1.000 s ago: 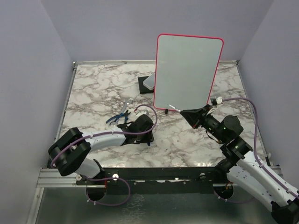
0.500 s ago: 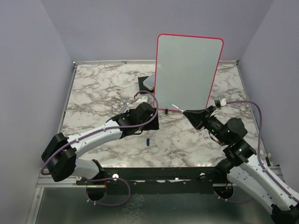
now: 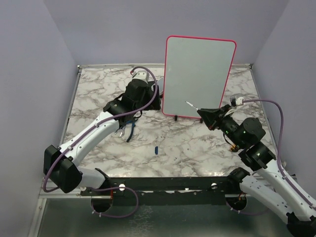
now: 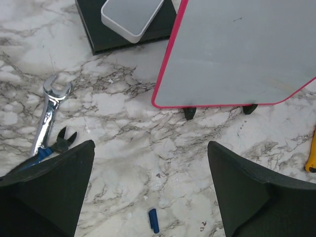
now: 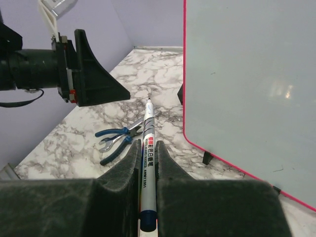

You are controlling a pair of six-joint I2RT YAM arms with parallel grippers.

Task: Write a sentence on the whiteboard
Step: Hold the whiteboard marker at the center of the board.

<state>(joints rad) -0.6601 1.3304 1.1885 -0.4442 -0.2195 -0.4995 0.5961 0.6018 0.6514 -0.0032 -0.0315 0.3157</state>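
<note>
A large upright whiteboard (image 3: 197, 76) with a pale grey face, rounded corners and a thin red-pink frame stands on small black feet near the far edge of the white-and-grey marble table (image 3: 94, 94), right of centre. Its face is plain grey but for a few small dark marks.

The right hand (image 3: 201, 113) is clamped on a white-barrelled marker (image 5: 148, 136), uncapped. The tip points up toward the board's lower left corner and, seen from the right wrist, stands just apart from the frame.

The left hand (image 4: 150, 148) hangs above the table just left of the board, its fingers (image 4: 54, 187) spread wide with nothing between them.

A small blue cap (image 3: 156, 149) lies loose toward the near edge. Blue-handled pliers (image 3: 129, 129) and a silver wrench (image 4: 49, 116) lie together left of centre. A flat black tray (image 4: 98, 39) carrying a white eraser block (image 4: 131, 17) sits beside the board's left edge.
</note>
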